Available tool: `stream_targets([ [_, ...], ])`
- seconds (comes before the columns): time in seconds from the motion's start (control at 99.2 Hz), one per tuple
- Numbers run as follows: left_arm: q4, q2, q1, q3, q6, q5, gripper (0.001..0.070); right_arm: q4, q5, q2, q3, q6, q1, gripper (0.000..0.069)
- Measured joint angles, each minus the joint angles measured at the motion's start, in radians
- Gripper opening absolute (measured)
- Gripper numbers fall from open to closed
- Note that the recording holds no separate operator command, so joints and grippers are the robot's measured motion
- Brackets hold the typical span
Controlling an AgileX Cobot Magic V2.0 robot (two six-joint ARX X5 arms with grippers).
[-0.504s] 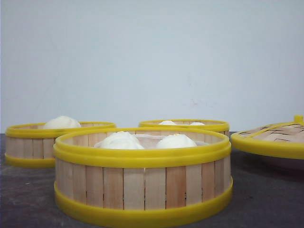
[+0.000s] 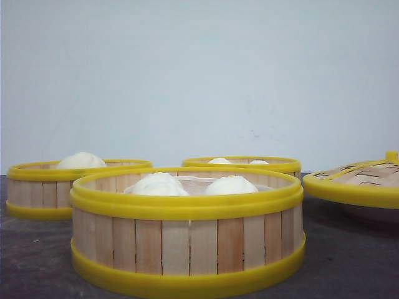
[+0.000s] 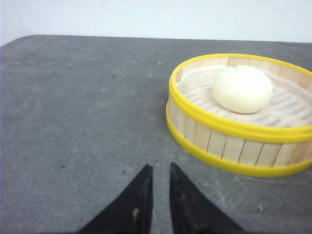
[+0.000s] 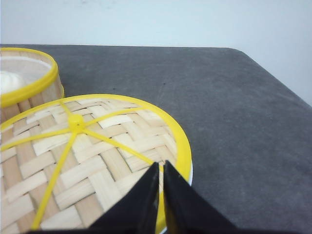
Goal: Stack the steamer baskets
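Sitting ahead of left tool [image 3: 161, 168], steamer basket [image 3: 234, 146], apart, unstacked

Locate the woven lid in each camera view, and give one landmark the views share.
Front view: the woven lid sits at the right edge, cut off by the frame.
Left wrist view: not in it.
Right wrist view: the lid fills the lower left, right behind the right gripper.
Shared landmark: the dark grey table.
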Motion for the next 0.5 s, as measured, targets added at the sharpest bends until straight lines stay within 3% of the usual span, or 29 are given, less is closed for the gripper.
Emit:
stream_targets([
  [0.242,0.006,0.0,0.0,-0.002,-0.078,0.0,0.0035,0.0,0.0,0.0,0.0,0.104,0.0,0.001],
  [0.504,0.005,0.0,0.0,-0.002,-0.099,0.0,0.0035,0.0,0.0,0.0,0.0,0.141,0.0,0.001],
])
